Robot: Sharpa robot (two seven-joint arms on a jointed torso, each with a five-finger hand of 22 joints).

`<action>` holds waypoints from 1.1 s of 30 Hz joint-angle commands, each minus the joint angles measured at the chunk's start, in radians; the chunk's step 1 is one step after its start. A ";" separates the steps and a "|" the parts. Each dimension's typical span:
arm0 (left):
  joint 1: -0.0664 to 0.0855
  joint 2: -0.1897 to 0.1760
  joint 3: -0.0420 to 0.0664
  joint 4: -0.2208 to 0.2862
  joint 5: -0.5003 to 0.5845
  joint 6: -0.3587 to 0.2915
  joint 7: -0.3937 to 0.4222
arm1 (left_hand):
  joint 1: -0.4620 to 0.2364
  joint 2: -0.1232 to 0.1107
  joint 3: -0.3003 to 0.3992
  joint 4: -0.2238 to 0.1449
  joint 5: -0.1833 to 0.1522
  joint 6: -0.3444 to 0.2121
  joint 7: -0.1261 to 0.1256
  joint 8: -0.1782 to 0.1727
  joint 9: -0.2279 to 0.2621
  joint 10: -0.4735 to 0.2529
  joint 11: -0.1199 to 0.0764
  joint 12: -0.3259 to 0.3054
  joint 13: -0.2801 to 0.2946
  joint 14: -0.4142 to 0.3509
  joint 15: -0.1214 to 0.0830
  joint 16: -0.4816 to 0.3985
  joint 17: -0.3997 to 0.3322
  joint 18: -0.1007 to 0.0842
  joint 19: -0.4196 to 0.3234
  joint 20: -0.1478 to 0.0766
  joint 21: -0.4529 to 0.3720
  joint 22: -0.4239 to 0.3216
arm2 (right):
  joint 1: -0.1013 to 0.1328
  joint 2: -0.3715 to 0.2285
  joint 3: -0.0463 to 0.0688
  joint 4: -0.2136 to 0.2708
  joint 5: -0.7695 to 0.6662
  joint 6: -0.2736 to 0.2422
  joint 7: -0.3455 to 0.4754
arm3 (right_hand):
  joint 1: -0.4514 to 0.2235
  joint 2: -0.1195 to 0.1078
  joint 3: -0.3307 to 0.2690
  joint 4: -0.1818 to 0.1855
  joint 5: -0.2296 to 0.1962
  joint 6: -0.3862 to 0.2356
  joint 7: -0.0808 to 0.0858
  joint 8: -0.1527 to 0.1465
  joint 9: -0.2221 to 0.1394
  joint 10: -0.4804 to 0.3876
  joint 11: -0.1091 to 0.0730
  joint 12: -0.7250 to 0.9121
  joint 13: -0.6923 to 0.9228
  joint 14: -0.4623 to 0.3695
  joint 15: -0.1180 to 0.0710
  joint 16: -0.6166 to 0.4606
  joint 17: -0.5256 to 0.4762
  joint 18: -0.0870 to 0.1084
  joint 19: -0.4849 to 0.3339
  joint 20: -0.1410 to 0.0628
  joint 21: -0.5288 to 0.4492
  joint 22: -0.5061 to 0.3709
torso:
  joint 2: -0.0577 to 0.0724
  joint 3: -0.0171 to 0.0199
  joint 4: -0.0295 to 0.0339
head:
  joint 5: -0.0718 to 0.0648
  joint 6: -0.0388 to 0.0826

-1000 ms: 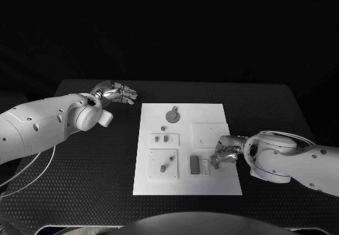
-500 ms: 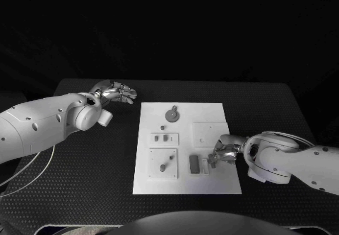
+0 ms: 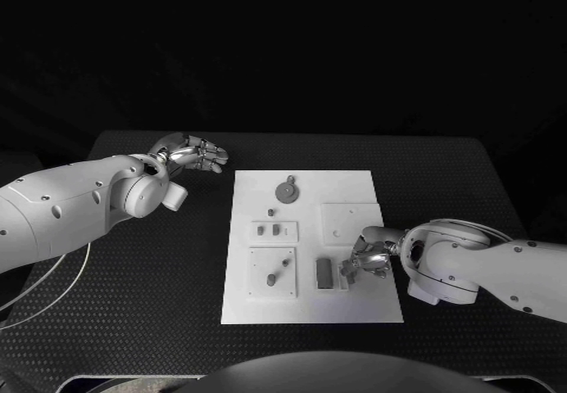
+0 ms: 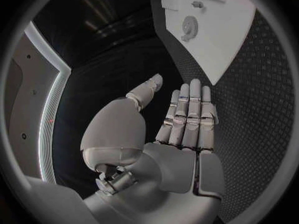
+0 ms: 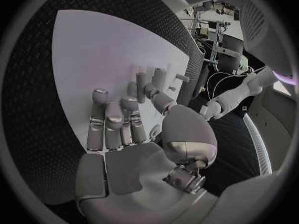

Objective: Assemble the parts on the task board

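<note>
White task board (image 3: 355,307) lies mid-bench (image 3: 142,327), grey parts set in its plates. Right hand (image 3: 366,260) sits over the board's near right area, fingers bent down beside a dark upright block (image 3: 324,274); whether it grips anything, cannot tell. Left hand (image 3: 195,153) hovers off the board's far left corner, fingers extended, holding nothing.

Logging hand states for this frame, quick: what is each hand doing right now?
Left hand: open, holding nothing, off the task board.
Right hand: over the board by a grey part; whether it grips anything cannot be told.
</note>
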 commanded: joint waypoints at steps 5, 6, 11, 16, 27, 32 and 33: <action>0.001 0.000 0.001 0.003 0.005 0.003 0.006 | -0.006 -0.002 0.001 0.008 -0.005 -0.007 -0.001 0.006 -0.001 -0.006 0.000 0.005 -0.001 0.007 -0.002 -0.006 0.002 -0.015 -0.005 0.003 0.003 -0.002 | -0.012 0.016 -0.001 -0.013 0.020 0.048 -0.003 | 0.005 0.005 -0.003 -0.001 0.003 0.003 0.001 0.004 -0.001 0.009 -0.003 0.005 -0.002 0.011 -0.014 0.003 -0.002 0.013 0.007 0.001 0.003 0.016 | 0.000 0.0006 0.0010 | 0.000 -0.002; 0.001 -0.001 0.001 0.004 0.005 0.003 0.005 | -0.006 -0.002 0.001 0.008 -0.005 -0.007 -0.001 0.006 -0.001 -0.006 0.000 0.005 -0.001 0.007 -0.002 -0.006 0.002 -0.015 -0.005 0.003 0.003 -0.002 | -0.013 0.018 -0.001 -0.013 0.020 0.051 -0.003 | 0.005 0.006 -0.003 -0.001 0.003 0.003 0.001 0.004 -0.001 0.009 -0.003 0.005 -0.002 0.011 -0.014 0.003 -0.002 0.013 0.007 0.001 0.003 0.016 | 0.000 0.0006 0.0010 | 0.001 -0.002; 0.001 -0.001 0.001 0.003 0.005 0.003 0.006 | -0.006 -0.002 0.001 0.008 -0.005 -0.007 -0.001 0.006 -0.001 -0.006 0.000 0.005 -0.001 0.007 -0.002 -0.007 0.003 -0.015 -0.005 0.003 0.003 -0.002 | -0.018 0.023 -0.001 -0.015 0.022 0.057 -0.003 | 0.005 0.006 -0.003 -0.001 0.003 0.003 0.001 0.004 -0.001 0.009 -0.002 0.005 -0.002 0.011 -0.014 0.003 -0.002 0.013 0.006 0.001 0.003 0.016 | 0.000 0.0006 0.0005 | 0.001 -0.004; 0.001 -0.001 0.001 0.003 0.005 0.004 0.006 | -0.006 -0.002 0.001 0.008 -0.005 -0.007 -0.001 0.006 -0.001 -0.006 0.000 0.005 -0.001 0.007 -0.002 -0.007 0.003 -0.015 -0.005 0.003 0.003 -0.002 | -0.020 0.026 -0.001 -0.023 0.022 0.054 -0.003 | 0.004 0.006 -0.003 -0.001 0.003 0.002 0.001 0.003 -0.001 0.008 -0.002 0.004 -0.003 0.011 -0.014 0.003 -0.003 0.013 0.006 0.001 0.003 0.016 | 0.000 0.0006 0.0002 | 0.003 -0.005; 0.001 0.000 0.001 0.002 0.005 0.005 0.005 | -0.007 -0.002 0.001 0.009 -0.005 -0.007 -0.001 0.006 -0.002 -0.006 0.000 0.005 -0.001 0.007 -0.002 -0.008 0.004 -0.015 -0.006 0.003 0.003 -0.002 | -0.020 0.035 -0.001 -0.042 0.009 0.018 -0.002 | 0.003 0.006 -0.003 -0.001 0.003 0.001 0.001 0.003 -0.002 0.008 -0.002 0.004 -0.003 0.010 -0.014 0.002 -0.003 0.013 0.006 0.001 0.002 0.016 | 0.000 0.0012 0.0002 | 0.002 -0.004; 0.001 0.001 0.001 0.002 0.005 0.006 0.005 | -0.007 -0.002 0.001 0.009 -0.005 -0.007 -0.001 0.006 -0.002 -0.006 0.000 0.005 -0.001 0.007 -0.002 -0.008 0.005 -0.015 -0.006 0.003 0.003 -0.002 | -0.021 0.041 -0.001 -0.047 0.024 0.024 -0.001 | 0.001 0.006 -0.005 -0.001 0.003 0.001 0.002 0.002 -0.002 0.007 -0.002 0.003 -0.003 0.010 -0.014 0.002 -0.003 0.013 0.006 0.001 0.002 0.016 | 0.000 0.0011 0.0007 | 0.001 -0.004; 0.001 0.001 0.001 0.002 0.005 0.006 0.005 | -0.007 -0.002 0.001 0.010 -0.005 -0.007 -0.001 0.006 -0.002 -0.006 0.000 0.005 -0.001 0.007 -0.002 -0.009 0.005 -0.015 -0.006 0.003 0.003 -0.002 | -0.021 0.043 -0.001 -0.049 0.027 0.027 -0.001 | -0.001 0.005 -0.006 -0.001 0.003 0.001 0.002 0.002 -0.002 0.007 -0.001 0.003 -0.003 0.010 -0.014 0.002 -0.003 0.013 0.006 0.002 0.002 0.015 | 0.000 0.0009 0.0008 | 0.001 -0.004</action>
